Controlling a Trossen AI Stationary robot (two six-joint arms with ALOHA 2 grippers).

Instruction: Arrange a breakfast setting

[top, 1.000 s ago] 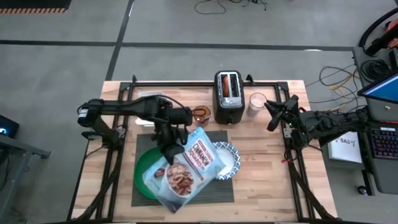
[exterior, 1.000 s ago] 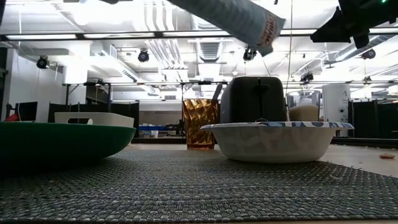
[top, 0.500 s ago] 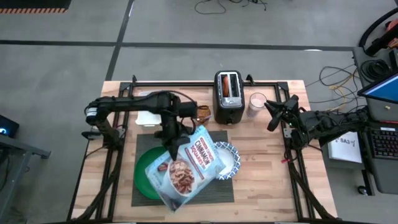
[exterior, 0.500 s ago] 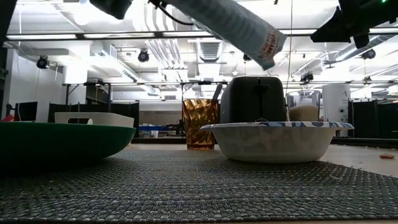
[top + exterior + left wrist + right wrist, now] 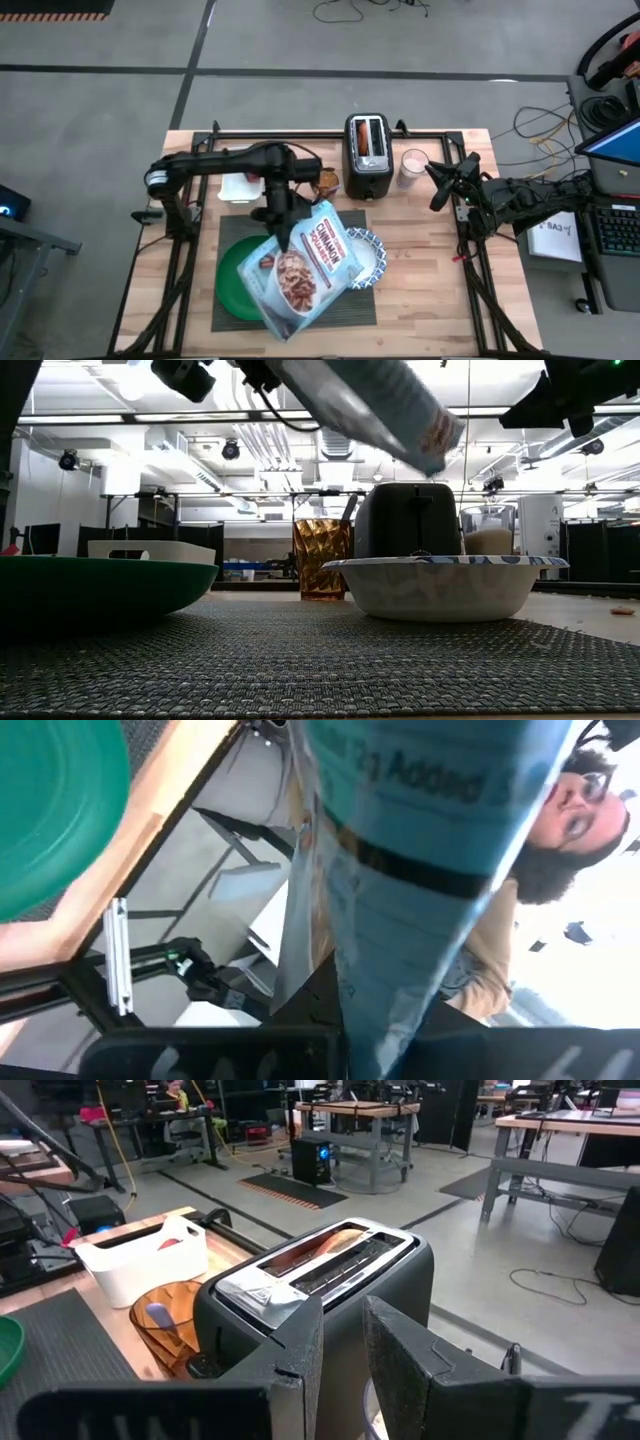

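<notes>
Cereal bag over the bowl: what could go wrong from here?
The left claw holds the cereal bag tilted over both the green plate and the patterned bowl. In the low view its lower end hangs high above roughly the bowl's middle, so cereal might spill onto the placemat. The grip appears to sit at one end of the bag, so the bag could sag or slip. The right claw waits by the toaster.

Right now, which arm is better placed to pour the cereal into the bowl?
Left. The left gripper already holds the cereal bag tilted above the bowl. The right gripper waits off the mat, near the toaster.
</notes>
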